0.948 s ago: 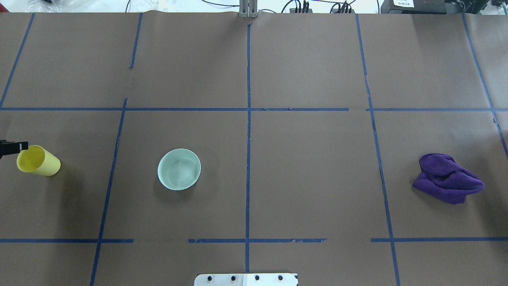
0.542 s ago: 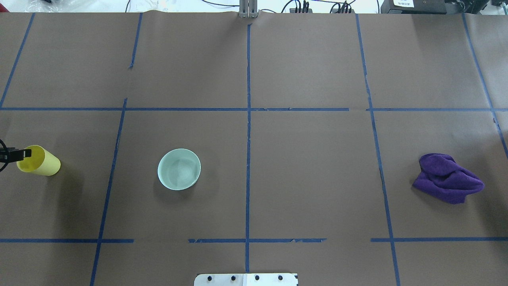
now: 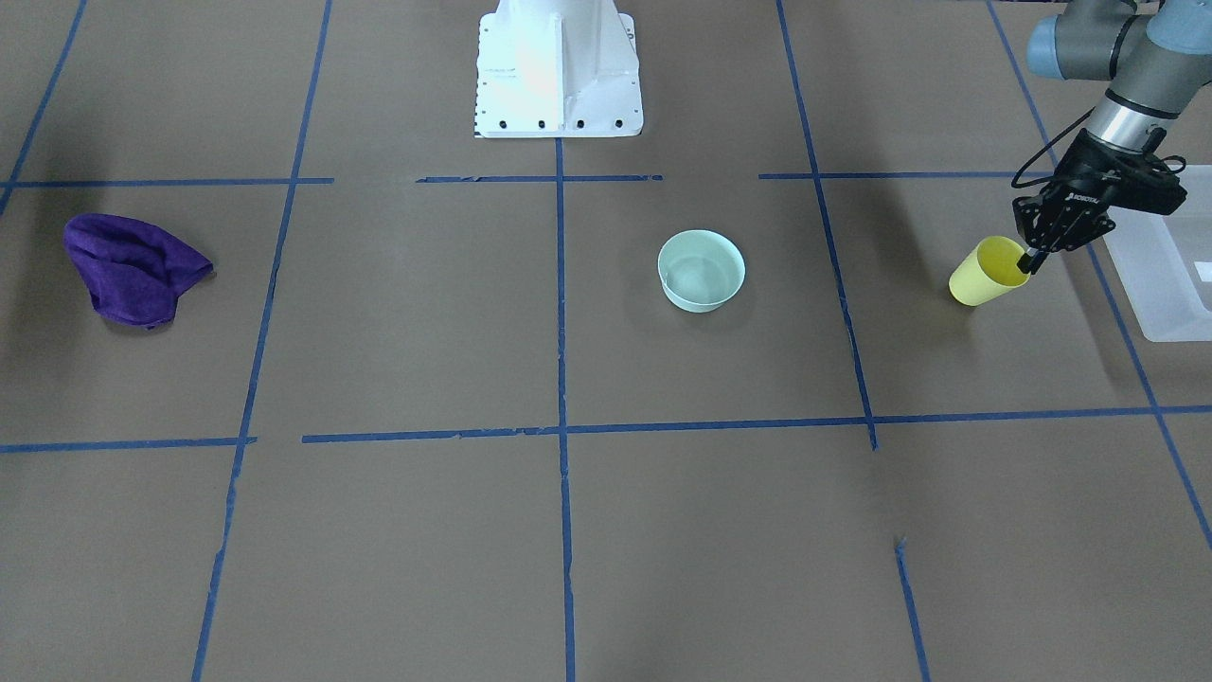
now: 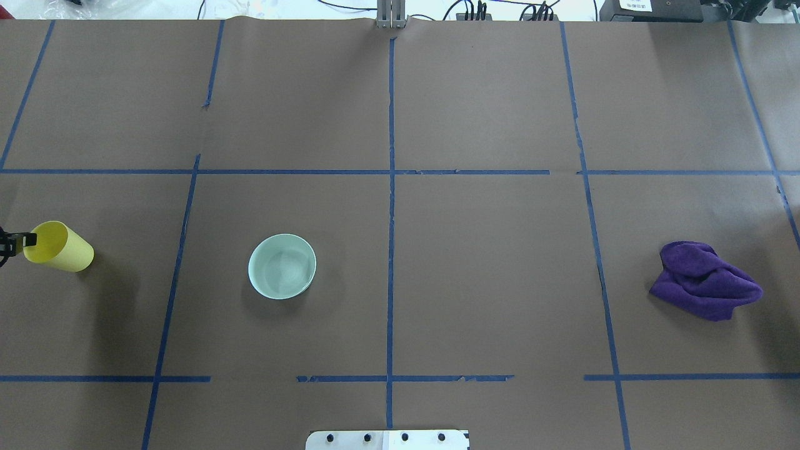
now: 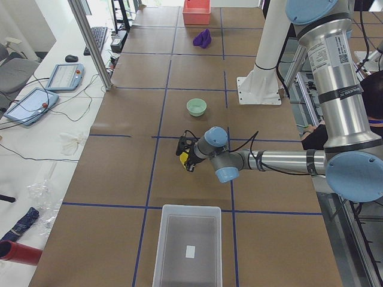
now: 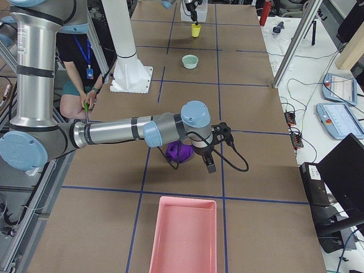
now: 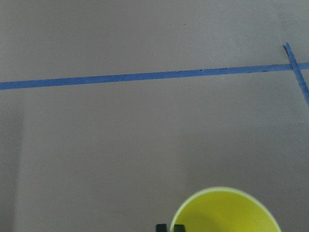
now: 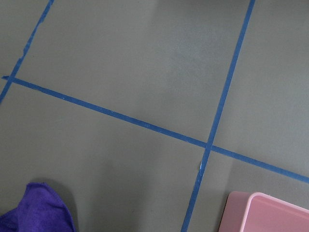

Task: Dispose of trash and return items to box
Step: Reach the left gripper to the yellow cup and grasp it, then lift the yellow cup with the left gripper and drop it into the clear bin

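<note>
The yellow cup (image 3: pixel 983 275) leans with its mouth toward my left gripper (image 3: pixel 1027 261), which is shut on the cup's rim; the wrist view shows both fingertips (image 7: pixel 162 227) pinching the rim of the cup (image 7: pixel 227 212). In the overhead view the cup (image 4: pixel 60 247) is at the far left edge. The mint-green bowl (image 4: pixel 282 266) stands upright left of centre. The purple cloth (image 4: pixel 704 281) lies crumpled at the right. My right gripper (image 6: pixel 209 165) hovers beside the cloth (image 6: pixel 178 151); I cannot tell if it is open or shut. The translucent box (image 3: pixel 1161 275) sits just beyond the cup.
A pink tray (image 6: pixel 185 234) lies at the table's end near the cloth, its corner in the right wrist view (image 8: pixel 263 212). The white robot base (image 3: pixel 559 71) stands at the table's near middle. Blue tape lines grid the brown table.
My left gripper's fingers went over the cup's rim and shut on it. The cup has since shifted slightly left and farther away. The bowl and cloth have not moved.
</note>
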